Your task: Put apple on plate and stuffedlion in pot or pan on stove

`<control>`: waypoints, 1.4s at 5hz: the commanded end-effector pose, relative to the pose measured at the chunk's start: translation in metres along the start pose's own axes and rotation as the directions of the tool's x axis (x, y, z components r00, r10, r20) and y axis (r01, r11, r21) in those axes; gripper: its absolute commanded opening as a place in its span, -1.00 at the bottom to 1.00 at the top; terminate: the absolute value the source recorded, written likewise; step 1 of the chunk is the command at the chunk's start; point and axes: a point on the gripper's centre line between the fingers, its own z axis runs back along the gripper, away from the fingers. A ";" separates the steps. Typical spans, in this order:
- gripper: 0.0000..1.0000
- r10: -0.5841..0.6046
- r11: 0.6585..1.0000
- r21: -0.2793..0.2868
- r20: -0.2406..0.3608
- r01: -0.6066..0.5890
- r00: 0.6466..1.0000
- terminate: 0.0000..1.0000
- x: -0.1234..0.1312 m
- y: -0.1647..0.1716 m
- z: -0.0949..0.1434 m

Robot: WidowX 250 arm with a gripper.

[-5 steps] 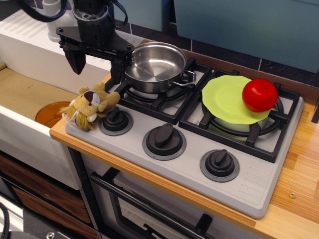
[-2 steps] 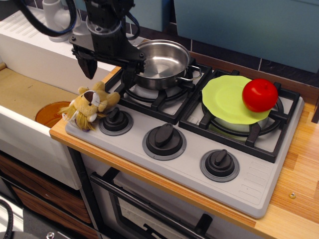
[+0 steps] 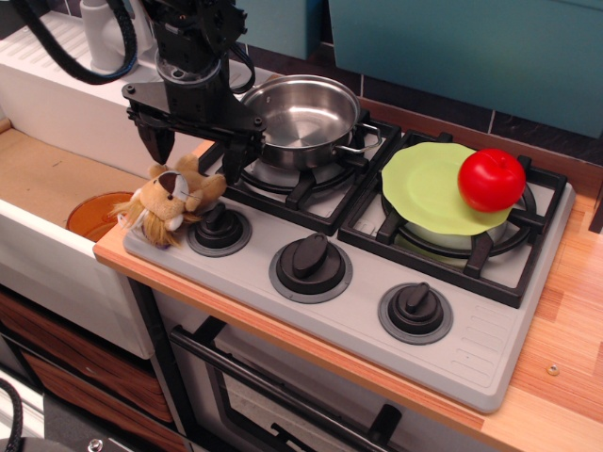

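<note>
— Where's the small tan plush lion (image 3: 168, 205)?
— On the grey stove's (image 3: 283, 282) left corner; black fingers (image 3: 158, 144) spread wide just above it.
— The glossy red apple (image 3: 492, 179)?
— On the lime-green plate (image 3: 429, 188).

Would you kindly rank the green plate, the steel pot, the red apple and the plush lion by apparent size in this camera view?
1. plate, widest, though the pot looks close to it.
2. pot.
3. stuffed lion, nearer the camera, which may flatter it.
4. apple, smallest.

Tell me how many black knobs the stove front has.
3: left knob beside the stuffed lion, middle knob, right knob. None seems hidden.
</note>
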 end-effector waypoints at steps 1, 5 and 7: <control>1.00 0.006 1.000 0.000 0.057 -0.006 0.998 -1.00 0.013 -0.001 0.018; 1.00 0.006 1.000 0.021 0.091 -0.008 0.996 -1.00 0.004 0.010 0.011; 1.00 0.011 1.000 -0.001 0.118 -0.011 0.993 -1.00 -0.002 0.018 -0.008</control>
